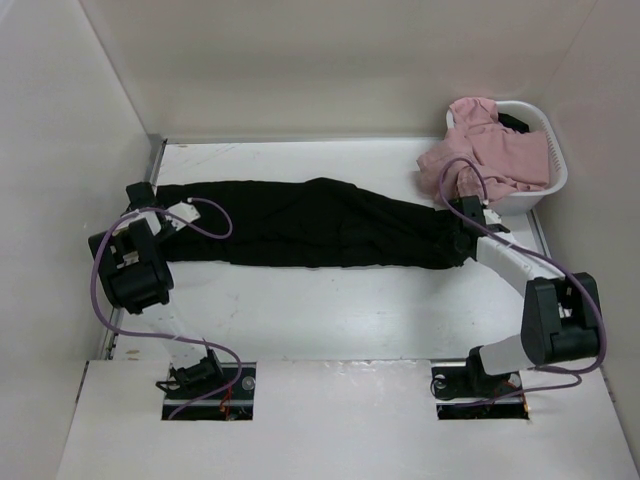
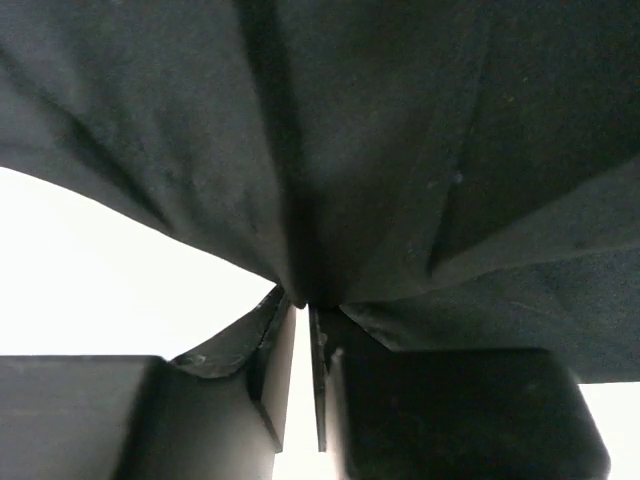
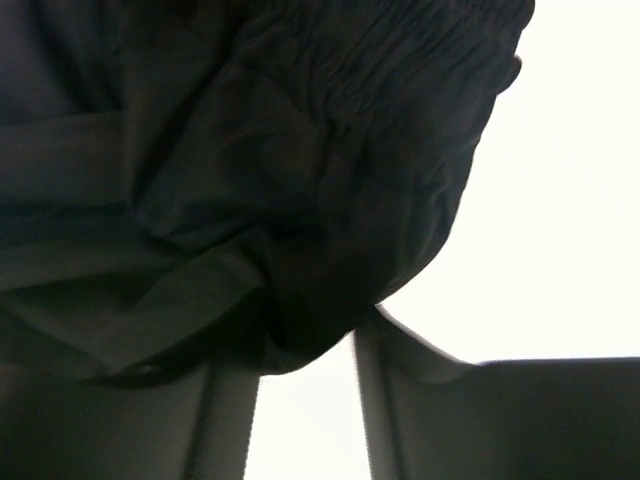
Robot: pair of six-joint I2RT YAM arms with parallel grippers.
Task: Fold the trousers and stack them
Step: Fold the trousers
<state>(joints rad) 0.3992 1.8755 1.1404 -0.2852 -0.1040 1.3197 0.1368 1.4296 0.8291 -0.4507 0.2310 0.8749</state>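
Note:
The black trousers [image 1: 320, 225] lie stretched left to right across the white table. At their left end sits my left gripper [image 1: 165, 208]. In the left wrist view its jaws [image 2: 303, 310] are pinched almost together on a gathered edge of the trousers [image 2: 350, 150]. My right gripper [image 1: 462, 228] is at the right end. In the right wrist view its gripper [image 3: 305, 340] is closing around a hanging fold of the trousers [image 3: 250, 200] below the elastic waistband, and the cloth fills the gap at the tips.
A white laundry basket [image 1: 556, 178] stands at the back right, with pink clothing [image 1: 490, 150] spilling over its rim close to my right gripper. White walls enclose the table on the left, back and right.

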